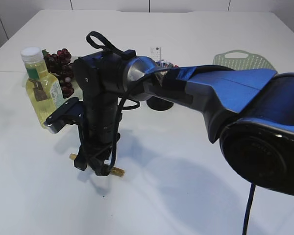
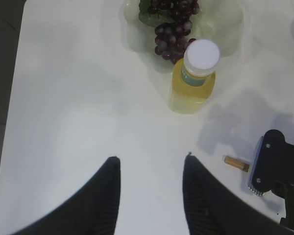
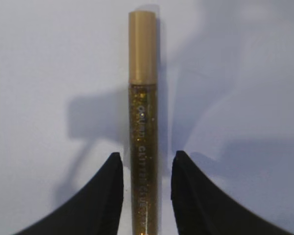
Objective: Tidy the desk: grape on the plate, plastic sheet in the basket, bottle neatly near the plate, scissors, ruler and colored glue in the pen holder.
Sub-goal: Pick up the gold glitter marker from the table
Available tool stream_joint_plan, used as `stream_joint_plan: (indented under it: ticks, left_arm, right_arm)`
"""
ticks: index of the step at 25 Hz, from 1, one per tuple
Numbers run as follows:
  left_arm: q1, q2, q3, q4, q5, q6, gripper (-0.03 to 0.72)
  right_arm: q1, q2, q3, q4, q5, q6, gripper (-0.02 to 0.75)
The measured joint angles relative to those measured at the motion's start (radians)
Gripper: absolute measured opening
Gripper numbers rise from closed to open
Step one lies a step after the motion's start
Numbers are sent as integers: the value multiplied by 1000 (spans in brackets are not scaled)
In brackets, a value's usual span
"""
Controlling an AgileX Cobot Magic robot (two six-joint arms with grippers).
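Right gripper point(image 3: 146, 196): jaws spread around glue point(image 3: 143, 122), contact unclear
Left gripper point(image 2: 151, 191): jaws spread, empty
Holder point(image 1: 159, 104): mostly hidden behind arm

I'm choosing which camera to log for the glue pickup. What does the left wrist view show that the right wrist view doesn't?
Only the left wrist view shows the bottle, the grapes on the plate, the open left gripper and the right arm's wrist from outside. Only the right wrist view shows the right gripper with its fingers either side of the tube, and the lettering on it. Both show the glitter glue lying on the white table.
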Motion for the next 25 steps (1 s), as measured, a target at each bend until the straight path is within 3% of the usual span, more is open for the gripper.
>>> stream_joint_plan:
  ticks: [25]
  left_arm:
    - [0, 0, 0, 0, 0, 14, 303]
  right_arm:
    - [0, 20, -3, 2, 0, -2, 280]
